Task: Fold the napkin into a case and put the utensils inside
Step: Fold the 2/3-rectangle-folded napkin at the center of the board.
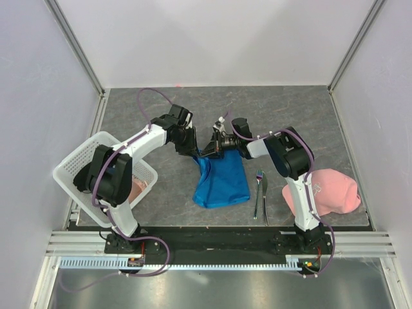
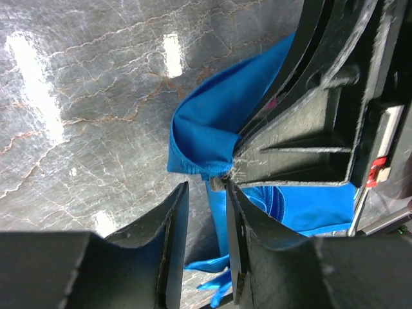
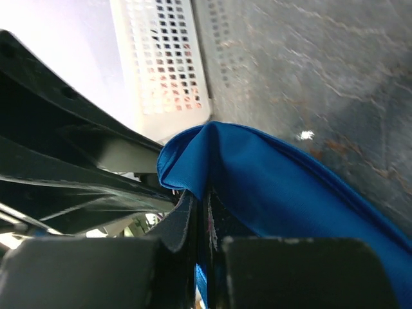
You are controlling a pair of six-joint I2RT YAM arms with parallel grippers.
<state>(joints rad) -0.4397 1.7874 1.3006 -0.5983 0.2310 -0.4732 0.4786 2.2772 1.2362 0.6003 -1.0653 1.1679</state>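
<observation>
While its lower part lies mostly flat at the centre of the overhead view, the bright blue napkin [image 1: 222,183] is lifted by one folded edge just above the middle of the frame. The right end effector [image 3: 199,212] is clamped tight on that raised fold, with blue fabric squeezed between its dark fingers. The left end effector [image 2: 206,222] meets it from the left, its jaws partly apart. A strip of the cloth runs through the gap against one finger, and nothing is pinched there. The fork [image 1: 258,187] and knife [image 1: 264,203] lie side by side just right of the napkin, tips toward the top of the frame, on the grey marbled surface [image 1: 290,116]. A pale pink cloth [image 1: 328,193] sits bunched at the lower right, and a white perforated basket [image 1: 84,154] stands at the left edge. A small red-and-white tag [image 2: 381,168] on the right arm's housing is too small to read.
</observation>
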